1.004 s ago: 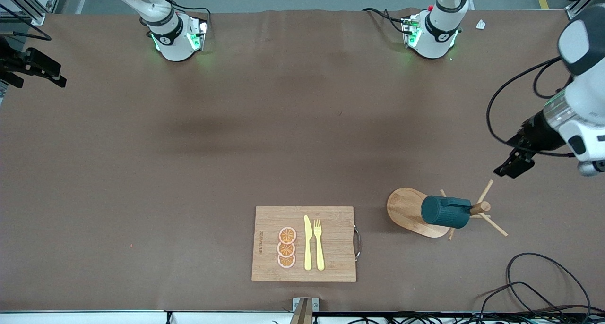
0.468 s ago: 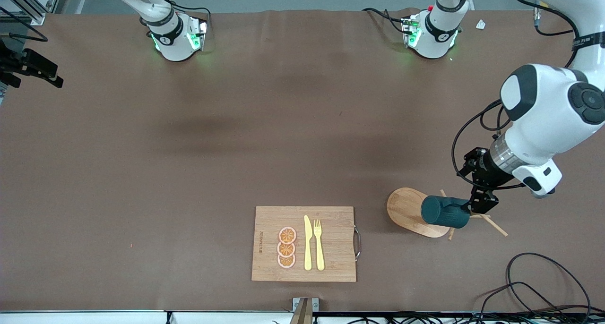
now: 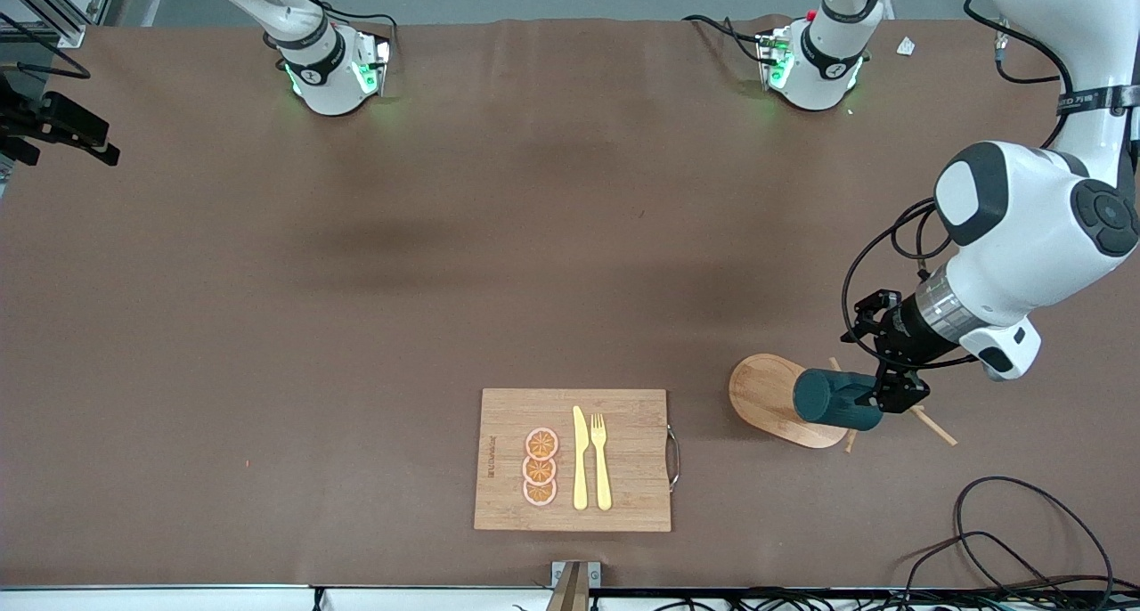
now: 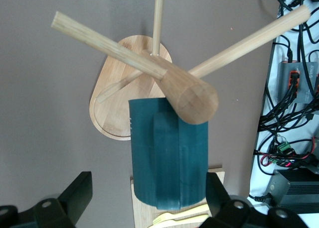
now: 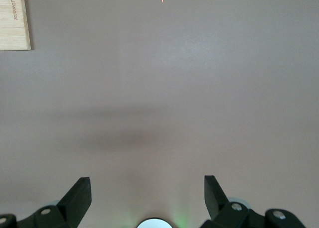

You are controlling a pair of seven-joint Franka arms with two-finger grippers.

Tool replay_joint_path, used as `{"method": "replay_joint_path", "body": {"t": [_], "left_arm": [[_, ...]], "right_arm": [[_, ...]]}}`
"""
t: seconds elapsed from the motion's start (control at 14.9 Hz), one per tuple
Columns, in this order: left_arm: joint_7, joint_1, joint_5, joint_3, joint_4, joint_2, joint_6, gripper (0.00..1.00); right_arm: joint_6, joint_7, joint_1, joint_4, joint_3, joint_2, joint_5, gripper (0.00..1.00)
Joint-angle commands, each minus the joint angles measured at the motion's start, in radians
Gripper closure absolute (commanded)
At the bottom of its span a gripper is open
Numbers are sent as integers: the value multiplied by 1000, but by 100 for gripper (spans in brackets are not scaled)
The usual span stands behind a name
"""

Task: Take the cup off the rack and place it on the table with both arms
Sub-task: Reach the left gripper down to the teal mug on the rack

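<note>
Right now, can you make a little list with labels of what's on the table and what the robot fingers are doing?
cup: dark teal, hanging on the rack
rack: wooden mug tree, toward the left arm's end of the table
left gripper: fingers open, either side of the cup, not clamped
right gripper: fingers open, over bare table
cutting board: holds orange slices, knife, fork

colours on the brown table

dark teal ribbed cylindrical mug [image 3: 833, 398]; light wooden mug tree [image 3: 773, 395]; plain matte brown table [image 3: 356, 326]; pale bamboo cutting board [image 3: 623, 504] with orange slices [image 3: 540, 467] and yellow plastic cutlery [image 3: 591, 458].
</note>
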Motion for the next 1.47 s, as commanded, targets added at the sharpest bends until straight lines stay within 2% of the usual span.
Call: {"method": "replay_joint_path", "body": {"t": [0.0,0.33,1.4], "left_arm": [[6,-31,-8,-3,18,23,33,0],[16,-26,27,-3,18,49,60,0],[57,-11,17,-3,46,72,64,0]], "right_arm": [[9,-10,-21,-21,15,-21,0,0],[9,-10,-21,-21,15,-19,0,0],[9,-10,-19,-21,15,-19,0,0]]}}
